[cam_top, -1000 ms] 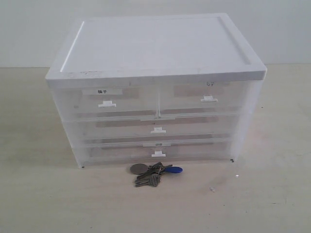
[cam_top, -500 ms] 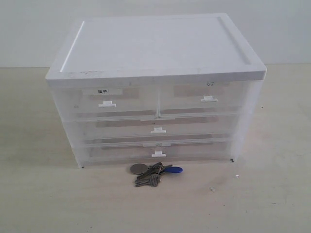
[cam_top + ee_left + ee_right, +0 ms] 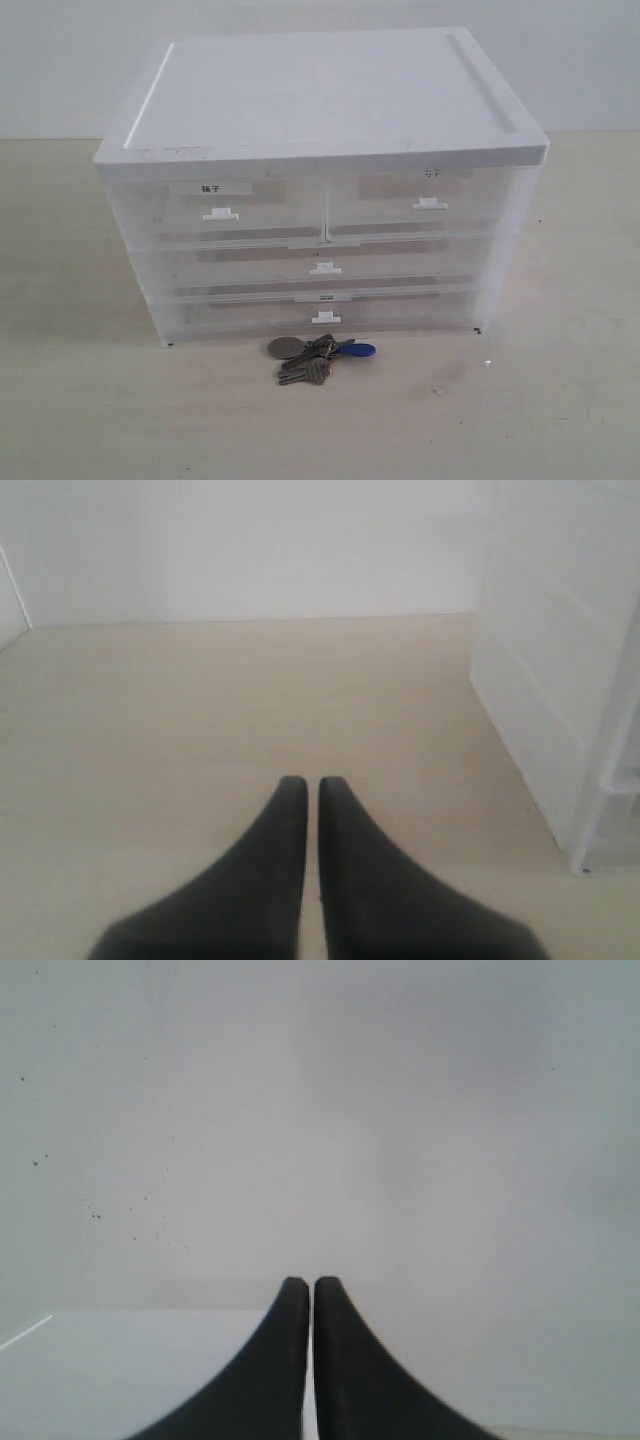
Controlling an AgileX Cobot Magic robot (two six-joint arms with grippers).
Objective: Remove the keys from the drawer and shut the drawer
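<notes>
Two hands clenched on nothing: left hand point(image 3: 311, 785), right hand point(image 3: 311, 1285). Keys point(image 3: 318, 358) lie on bench point(image 3: 80, 400) just in front of fully closed drawer cabinet point(image 3: 320, 200).

grey keys point(image 3: 314, 364) with blue tag point(image 3: 362, 350) and dark oval fob point(image 3: 285, 346), flat on counter point(image 3: 530, 420), just before shut bottom drawer point(image 3: 240, 313).

Soft, even light; faint shadows

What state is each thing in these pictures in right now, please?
drawer unit: every front pushed in, shut.
keys: out, lying on the table just in front of the drawer unit.
left gripper: shut, holding nothing.
right gripper: shut, holding nothing.
</notes>
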